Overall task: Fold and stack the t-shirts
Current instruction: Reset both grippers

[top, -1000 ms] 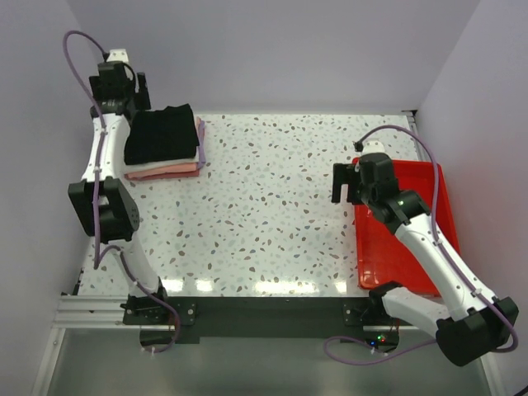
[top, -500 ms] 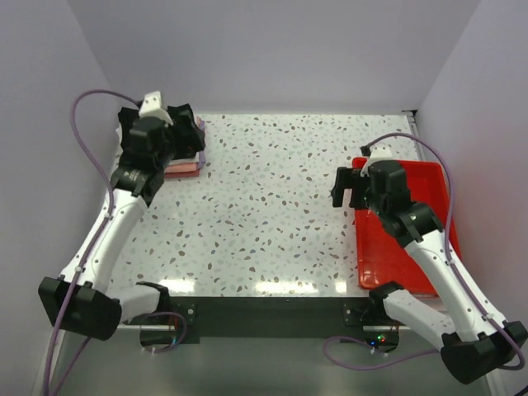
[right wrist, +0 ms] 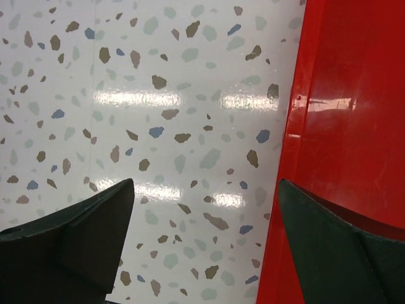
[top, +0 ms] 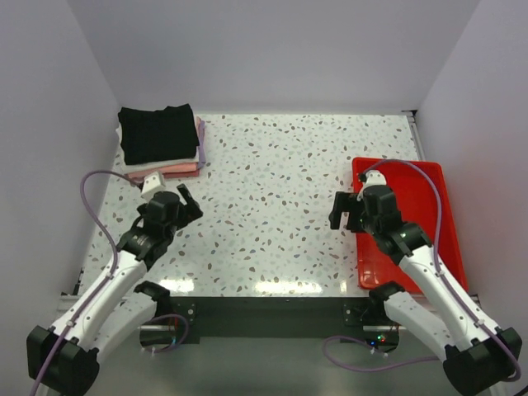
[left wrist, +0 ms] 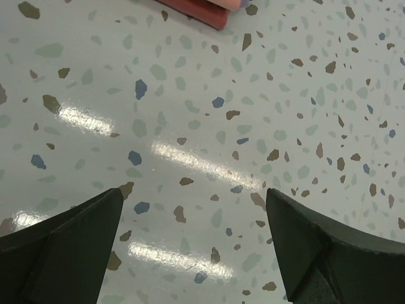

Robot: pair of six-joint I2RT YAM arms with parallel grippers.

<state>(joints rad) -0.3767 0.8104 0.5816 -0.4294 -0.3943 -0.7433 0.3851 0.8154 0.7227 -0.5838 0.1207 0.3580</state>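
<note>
A stack of folded t-shirts (top: 161, 139) sits at the table's far left corner, a black one on top and pink and lavender edges (top: 199, 147) showing beneath; its pink corner (left wrist: 196, 9) shows at the top of the left wrist view. My left gripper (top: 185, 200) hovers open over bare tabletop, well in front of the stack; nothing lies between its fingers (left wrist: 76, 247). My right gripper (top: 342, 210) is open too, empty, at the left rim of the red tray (top: 412, 223), one finger (right wrist: 335, 240) over the tray's edge.
The red tray (right wrist: 354, 95) lies along the right side of the speckled table (top: 272, 198); nothing shows in the part of it I can see. White walls close in the back and both sides. Both arm bases sit at the near edge.
My left arm has drawn back from the stack toward the near left of the table, uncovering the black shirt on top. The right arm has shifted slightly nearer along the tray rim.
</note>
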